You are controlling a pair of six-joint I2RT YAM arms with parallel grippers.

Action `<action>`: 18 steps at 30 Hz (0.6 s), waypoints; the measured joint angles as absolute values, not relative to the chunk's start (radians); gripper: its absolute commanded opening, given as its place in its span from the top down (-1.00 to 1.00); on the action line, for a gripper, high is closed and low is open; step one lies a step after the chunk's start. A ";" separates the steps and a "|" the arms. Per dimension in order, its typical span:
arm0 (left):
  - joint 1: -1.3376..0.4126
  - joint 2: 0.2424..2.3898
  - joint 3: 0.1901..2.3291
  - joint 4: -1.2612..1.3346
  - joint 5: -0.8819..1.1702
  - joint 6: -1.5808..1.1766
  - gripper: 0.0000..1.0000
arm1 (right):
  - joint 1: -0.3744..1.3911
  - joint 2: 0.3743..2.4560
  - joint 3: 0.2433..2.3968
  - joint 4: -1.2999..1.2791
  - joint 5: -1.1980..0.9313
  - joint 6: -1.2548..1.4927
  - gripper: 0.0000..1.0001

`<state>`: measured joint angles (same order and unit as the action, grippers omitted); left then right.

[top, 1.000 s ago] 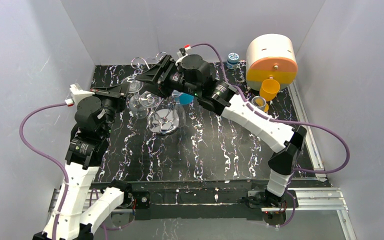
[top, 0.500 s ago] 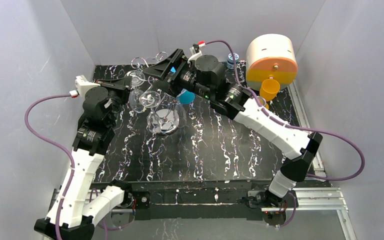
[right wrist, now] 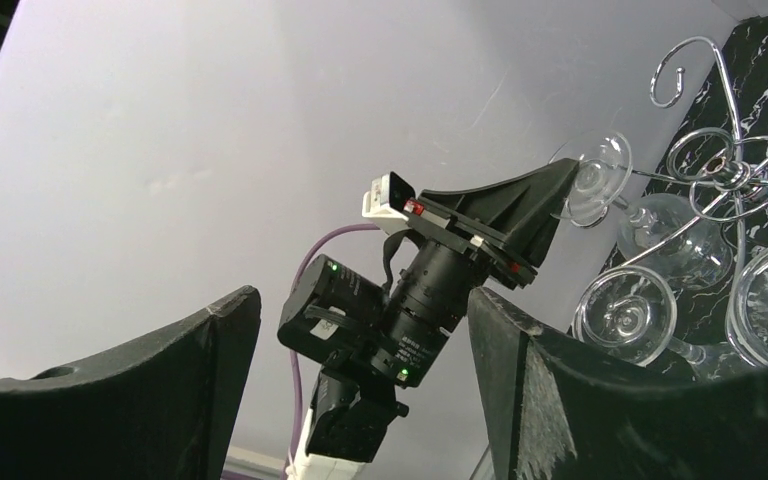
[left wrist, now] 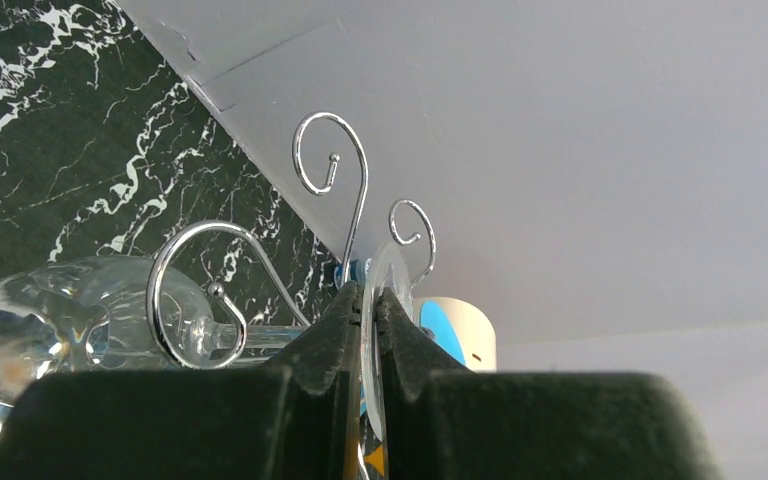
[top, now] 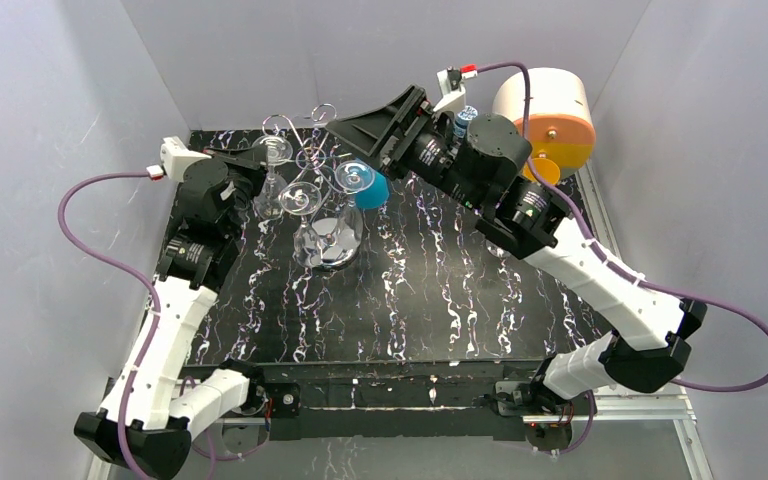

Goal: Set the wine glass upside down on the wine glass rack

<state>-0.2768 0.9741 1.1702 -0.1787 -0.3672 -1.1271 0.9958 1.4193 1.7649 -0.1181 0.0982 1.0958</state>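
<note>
A clear wine glass hangs foot-up among the scroll arms of the silver wine glass rack (top: 310, 135). My left gripper (top: 260, 165) is shut on the rim of its round foot (top: 274, 150). In the left wrist view the jaws (left wrist: 368, 295) pinch that clear disc (left wrist: 392, 275) edge-on, beside the rack's curls (left wrist: 330, 160). My right gripper (top: 345, 127) stands open and holds nothing, up and to the right of the rack. The right wrist view looks between its fingers (right wrist: 520, 340) at the left wrist, the pinched foot (right wrist: 598, 180) and the rack (right wrist: 735, 165).
Two more glasses hang on the rack, their feet (top: 300, 197) (top: 353, 177) above its chrome base (top: 328, 245). A teal cup (top: 371, 191) sits just right of the rack. A white and orange drum (top: 545, 110) and an orange cup (top: 542, 170) stand at the back right of the black marbled table (top: 420, 300).
My right gripper has opened wider and drawn back up and to the right, away from the rack. The left gripper, still shut on the foot, has shifted slightly toward the back.
</note>
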 measured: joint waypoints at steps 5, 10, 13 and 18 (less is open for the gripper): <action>-0.277 1.000 1.180 -0.162 -0.408 -1.106 1.00 | 0.996 1.414 1.738 -0.113 0.094 1.087 -0.63; -0.277 0.995 1.180 -0.138 -0.488 -1.084 1.00 | 0.996 1.418 1.724 -0.119 0.075 1.088 -0.63; -0.277 0.983 1.179 -0.135 -0.529 -1.077 1.00 | 0.996 1.428 1.725 -0.118 0.062 1.088 -0.63; -0.277 0.944 1.176 -0.139 -0.574 -1.054 1.00 | 0.996 1.443 1.725 -0.121 0.049 1.088 -0.63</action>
